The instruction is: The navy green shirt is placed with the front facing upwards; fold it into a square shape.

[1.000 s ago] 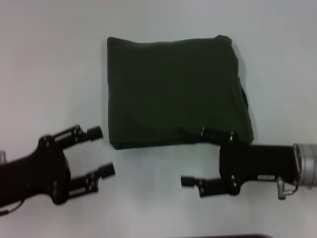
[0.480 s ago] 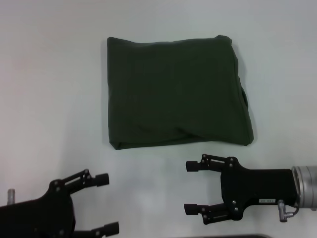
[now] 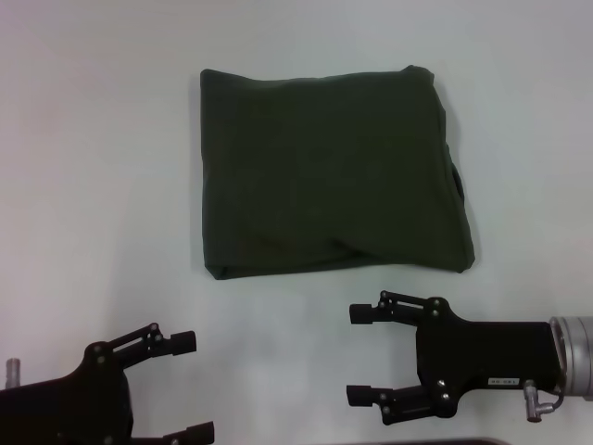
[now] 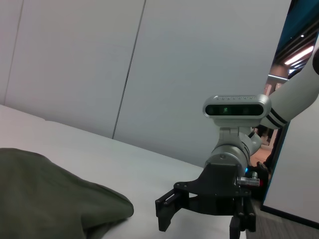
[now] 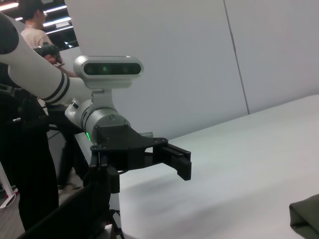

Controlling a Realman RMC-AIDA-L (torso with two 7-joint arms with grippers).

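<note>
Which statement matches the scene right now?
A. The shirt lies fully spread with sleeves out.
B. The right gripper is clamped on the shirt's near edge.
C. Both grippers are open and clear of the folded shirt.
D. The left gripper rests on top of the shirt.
C: the navy green shirt lies folded in a rough square, while the left gripper and right gripper sit open nearer the robot, touching nothing.

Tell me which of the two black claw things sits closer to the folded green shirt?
The right tool, open just below the navy green shirt at its near right corner. The left tool, also open, sits lower at the picture's bottom edge, farther from the cloth.
</note>
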